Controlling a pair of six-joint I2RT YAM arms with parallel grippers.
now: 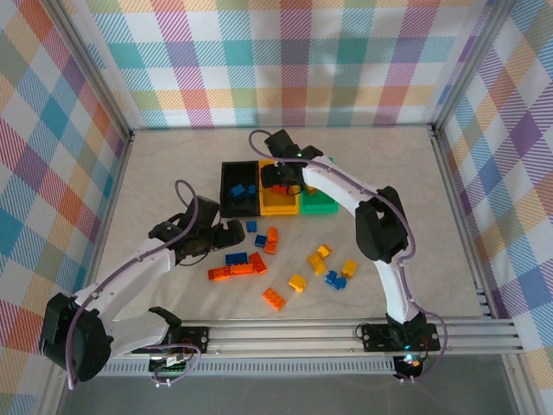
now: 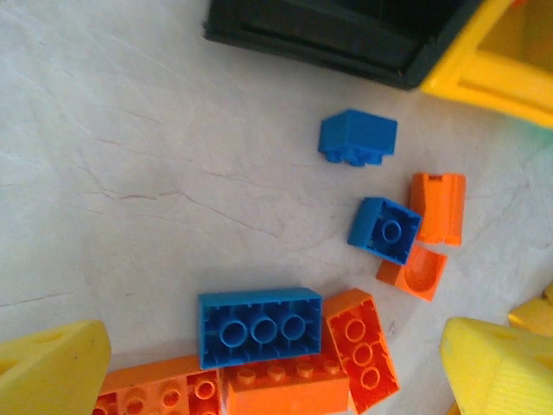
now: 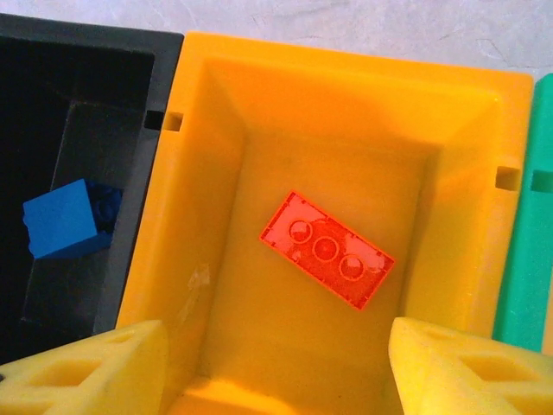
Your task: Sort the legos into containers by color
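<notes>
Your right gripper [image 3: 276, 367] hanging spread over yellow-orange bin [image 3: 346, 65], orange brick [image 3: 327, 249] lying loose inside. Left gripper [image 2: 276, 372] gaping above blue brick [image 2: 259, 327], near of black bin [image 2: 328, 39]. Light, hard, slick-ish, so pinching long flat sides probably working best.

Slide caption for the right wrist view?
Right hand open over the yellow-orange bin, orange brick lying inside; blue brick in the black bin.

The top external camera sat high above the near edge of the table [image 1: 173, 173] and looked down on all of it from afar. The left wrist camera faced down at a slant, close over loose legos [image 2: 259, 327]. The right wrist camera looked down into the yellow-orange bin [image 3: 346, 95] at close range. All three views shared that bin and the black bin [image 1: 225, 192] beside it.
</notes>
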